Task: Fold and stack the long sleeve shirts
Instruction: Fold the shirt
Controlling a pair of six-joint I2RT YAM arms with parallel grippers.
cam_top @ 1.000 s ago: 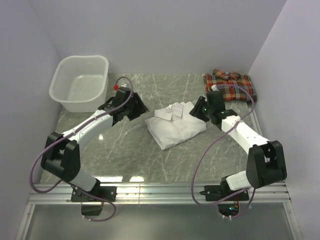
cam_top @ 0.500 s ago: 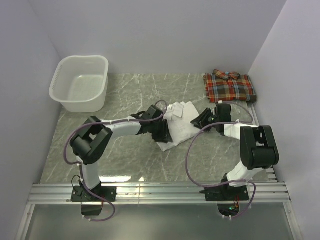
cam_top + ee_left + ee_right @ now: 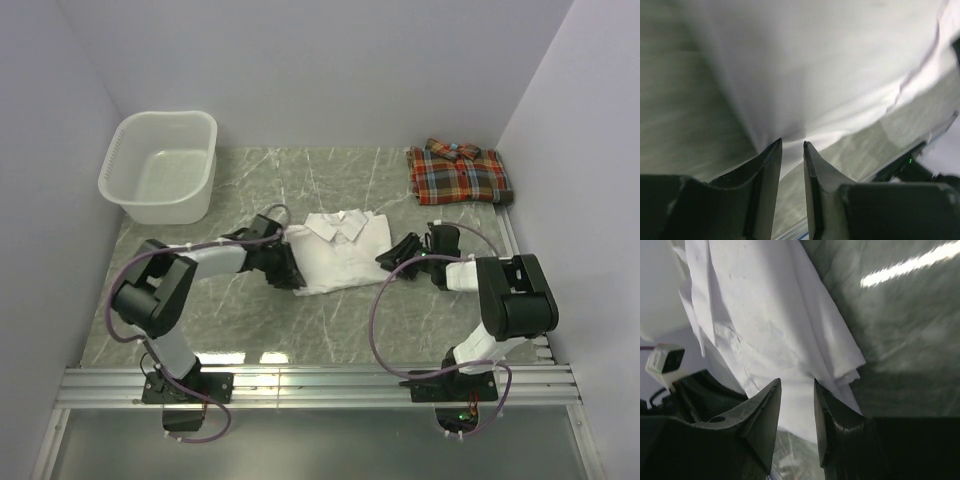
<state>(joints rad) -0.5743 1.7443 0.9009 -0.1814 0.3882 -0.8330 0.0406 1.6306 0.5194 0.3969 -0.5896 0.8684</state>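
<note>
Two grippers meet the white shirt (image 3: 338, 250) from opposite sides. The left gripper (image 3: 288, 274) is at the shirt's left edge, near the front corner. In the left wrist view its fingers (image 3: 767, 170) are closed to a narrow slit, and the white cloth is drawn to a peak right at their tips, but it does not have the edge pinched. The right gripper (image 3: 397, 255) is at the shirt's right edge. The right wrist view shows its fingers (image 3: 765, 412) almost together, with layered white cloth running down into the gap between them.

Behind the left gripper, the left arm (image 3: 205, 255) runs low and nearly flat across the table (image 3: 330, 180). It bends sharply at a raised joint on the left, above its base. The right arm (image 3: 515, 300) is folded tight, with a short forearm reaching left, close to the surface, from a bulky joint above its base.

The white shirt lies folded near the middle of the table, collar toward the far side. The plaid shirt (image 3: 458, 173) lies folded in the far right corner, well apart from it. A white basket (image 3: 160, 165) stands in the far left corner.
</note>
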